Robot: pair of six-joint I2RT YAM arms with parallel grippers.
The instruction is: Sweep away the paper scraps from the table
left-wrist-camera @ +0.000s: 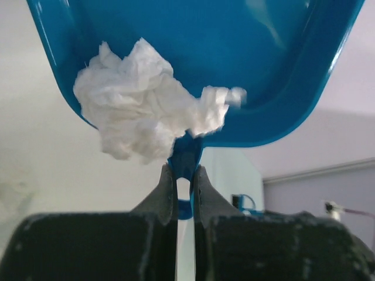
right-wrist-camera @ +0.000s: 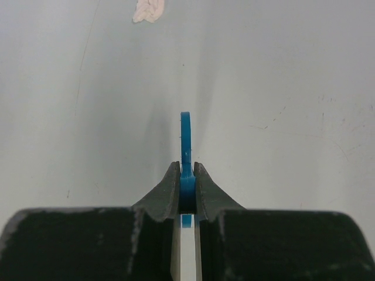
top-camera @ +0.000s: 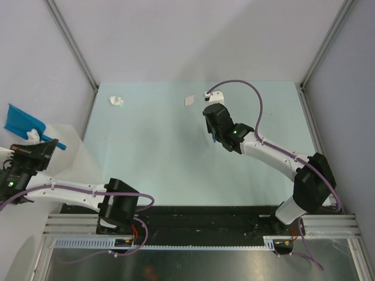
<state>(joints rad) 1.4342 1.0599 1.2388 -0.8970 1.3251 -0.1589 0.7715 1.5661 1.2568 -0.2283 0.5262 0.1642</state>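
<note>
My left gripper (left-wrist-camera: 184,177) is shut on the handle of a blue dustpan (left-wrist-camera: 246,64) that holds crumpled white paper scraps (left-wrist-camera: 143,111). In the top view the left gripper (top-camera: 45,147) holds the dustpan (top-camera: 22,120) out past the left edge of the table (top-camera: 146,164). Two paper scraps lie at the table's far side, one at the left (top-camera: 117,100) and one in the middle (top-camera: 189,100). My right gripper (right-wrist-camera: 186,178) is shut on a thin blue tool (right-wrist-camera: 186,140) seen edge-on, well above the table (right-wrist-camera: 281,76). A scrap (right-wrist-camera: 149,10) lies ahead of it. The right gripper (top-camera: 214,134) is just near-right of the middle scrap.
A pale white surface (top-camera: 67,155) lies under the dustpan, beside the table's left edge. Metal frame posts (top-camera: 79,55) rise at the far corners. The arm bases sit on a black rail (top-camera: 199,219) at the near edge.
</note>
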